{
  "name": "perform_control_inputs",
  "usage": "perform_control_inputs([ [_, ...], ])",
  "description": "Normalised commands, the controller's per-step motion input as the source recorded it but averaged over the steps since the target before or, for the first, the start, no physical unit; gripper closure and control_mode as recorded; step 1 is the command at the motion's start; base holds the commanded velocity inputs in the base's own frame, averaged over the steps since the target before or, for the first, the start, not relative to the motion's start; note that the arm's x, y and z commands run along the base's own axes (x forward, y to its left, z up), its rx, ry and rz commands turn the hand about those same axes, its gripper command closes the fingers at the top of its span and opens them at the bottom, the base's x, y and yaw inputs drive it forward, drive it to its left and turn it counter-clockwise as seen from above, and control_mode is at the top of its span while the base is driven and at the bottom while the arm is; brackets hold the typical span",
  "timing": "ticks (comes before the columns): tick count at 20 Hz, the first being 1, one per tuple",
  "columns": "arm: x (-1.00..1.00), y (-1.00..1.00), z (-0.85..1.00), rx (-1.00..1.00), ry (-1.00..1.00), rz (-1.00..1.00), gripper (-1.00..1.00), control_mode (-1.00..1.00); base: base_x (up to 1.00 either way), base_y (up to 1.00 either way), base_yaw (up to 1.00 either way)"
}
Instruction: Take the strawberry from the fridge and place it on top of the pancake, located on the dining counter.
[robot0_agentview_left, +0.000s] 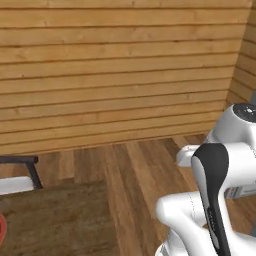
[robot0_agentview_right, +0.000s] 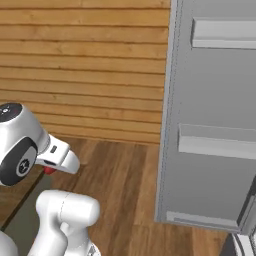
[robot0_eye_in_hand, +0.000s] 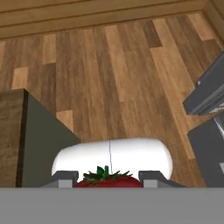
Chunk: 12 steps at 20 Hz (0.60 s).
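wall (robot0_agentview_left: 115, 75): wood planks | floor (robot0_agentview_left: 145, 175): wood boards | stool (robot0_agentview_left: 22, 167): dark

No readable text, label, brand, number or sign anywhere: none on the fridge door (robot0_agentview_right: 215, 115), the plank wall (robot0_agentview_left: 115, 70), or the wooden floor (robot0_eye_in_hand: 118, 74).

Horizontal wood-plank wall (robot0_agentview_left: 115, 75) behind a brown plank floor (robot0_agentview_left: 145, 175), evenly lit.
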Motion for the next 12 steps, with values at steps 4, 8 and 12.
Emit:
perform_control_inputs([
  [4,0.0,0.0,0.0,0.0,0.0,0.0,1.0,1.0,0.32,0.0,0.13],
  [8,0.0,0.0,0.0,0.0,0.0,0.0,1.0,1.0,0.94,0.13,0.0],
  [12,0.0,0.0,0.0,0.0,0.0,0.0,1.0,1.0,1.0,0.04,0.0],
])
